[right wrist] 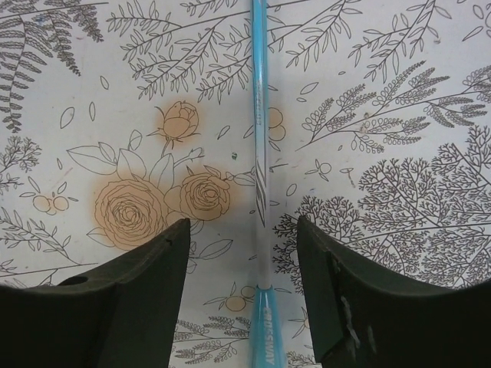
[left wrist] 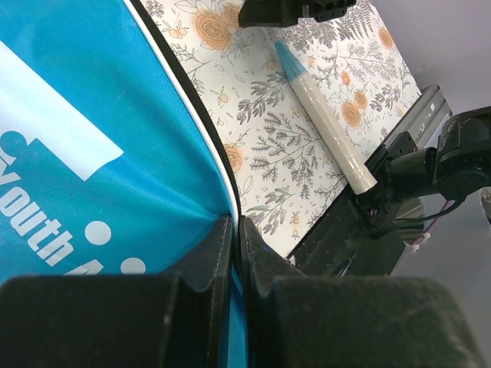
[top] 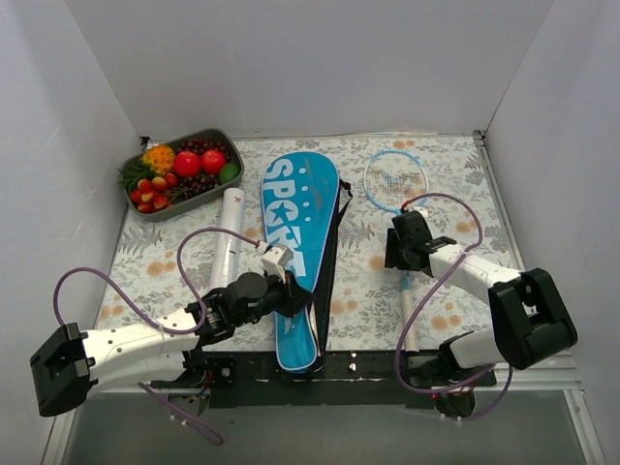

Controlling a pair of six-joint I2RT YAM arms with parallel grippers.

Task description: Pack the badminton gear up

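The left arm (top: 136, 339) is lying low along the table's (top: 363, 281) near edge, and the left gripper (left wrist: 236, 230) is pinching the blue bag's (top: 300, 203) rim, fingers pressed tight together. The right arm (top: 475, 271) is angling in from the near right corner, wrist bent down, and the right gripper (right wrist: 242, 238) is hovering above the table's right half with its fingers parted.
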